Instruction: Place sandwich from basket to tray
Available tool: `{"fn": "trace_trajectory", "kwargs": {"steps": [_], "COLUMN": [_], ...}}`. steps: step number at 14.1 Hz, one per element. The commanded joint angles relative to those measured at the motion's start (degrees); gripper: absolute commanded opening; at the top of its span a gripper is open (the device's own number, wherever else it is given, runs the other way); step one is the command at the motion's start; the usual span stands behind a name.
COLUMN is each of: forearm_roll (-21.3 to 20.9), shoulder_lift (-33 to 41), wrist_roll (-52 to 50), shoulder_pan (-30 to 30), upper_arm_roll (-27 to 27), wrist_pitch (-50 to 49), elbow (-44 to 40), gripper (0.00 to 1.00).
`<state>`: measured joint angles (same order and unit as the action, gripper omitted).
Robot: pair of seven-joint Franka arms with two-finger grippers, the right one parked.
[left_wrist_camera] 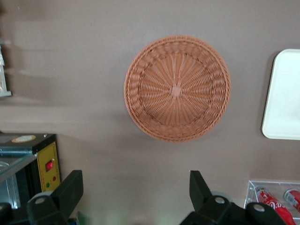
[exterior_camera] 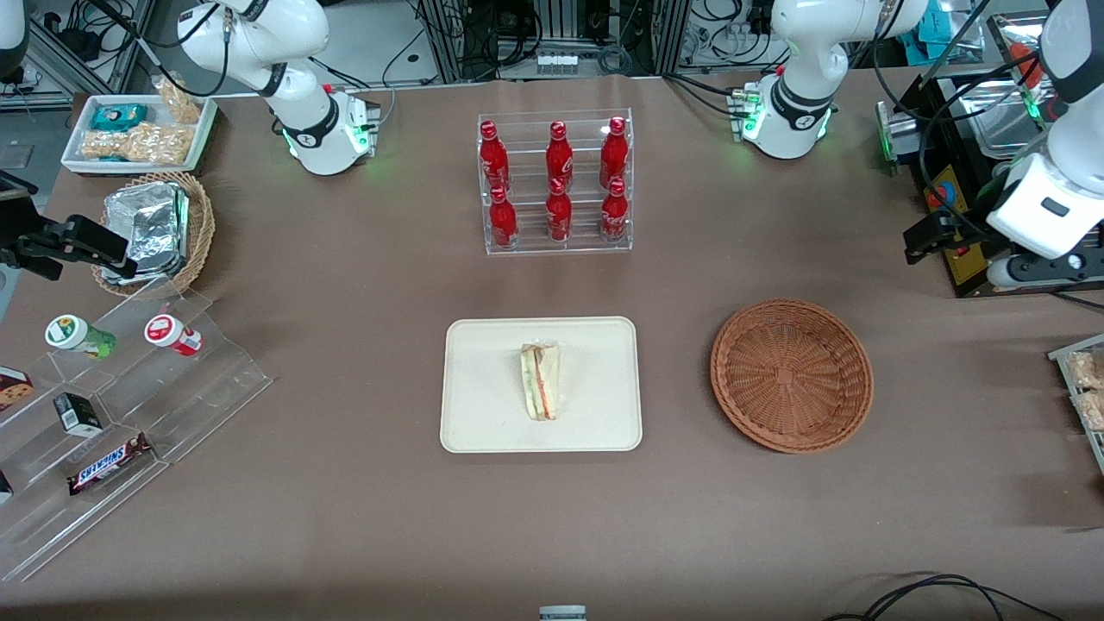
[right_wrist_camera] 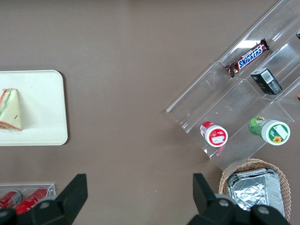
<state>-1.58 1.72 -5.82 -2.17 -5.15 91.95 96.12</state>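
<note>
Front view, counter: brown counter [exterior_camera: 345, 517] with everything spread out on it.
Front view, sandwich: the sandwich [exterior_camera: 540, 381] is lying flat on the tray [exterior_camera: 483, 414], pretty much dead centre, pointed end toward the near edge of the counter.
Front view, basket: the basket [exterior_camera: 791, 374] sits just beside the tray, toward the working arm's end, not touching it, and it's got nothing in it.
Front view, bottles: clear rack of red bottles [exterior_camera: 556, 183], farther from the camera than the tray.
Front view, gripper: the gripper [exterior_camera: 923, 237] hangs up at the working arm's end of the counter, well apart from the basket and farther from the camera than it. From this angle I honestly can't tell how the fingers stand.
Front view, other stuff: toward the parked arm's end there's a tan basket with foil packs [exterior_camera: 155, 228], a white tray of snacks [exterior_camera: 138, 129], and a clear stepped stand [exterior_camera: 129, 414] with cups and a Snickers bar [exterior_camera: 108, 463].

Left wrist view, gripper: the two fingers [left_wrist_camera: 70, 190] are spread wide with nothing between them, just bare counter showing in the gap.
Left wrist view, basket: whole round weave visible, nothing inside, well clear of the fingers.
Left wrist view, tray: only one rounded edge shows.

Right wrist view, sandwich: wedge resting on the tray, near its middle, red and green layers showing.
</note>
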Motion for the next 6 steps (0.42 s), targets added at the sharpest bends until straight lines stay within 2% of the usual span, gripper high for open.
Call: {"fn": "trace_trajectory", "kwargs": {"steps": [1,3,6], "forearm_roll": [0.17,1.57,2.90], "shoulder_lift": [-0.75,-1.71,-1.63], "wrist_roll": [5.27,6.00,5.65], "shoulder_pan": [0.58,1.99,1.99], "upper_arm_roll": [3.29,5.67,5.59], "wrist_pitch": [0.51,0.51,-0.28], "elbow": [-2.85,-4.53,-5.85], "gripper": [1.00,1.00,1.00]}}
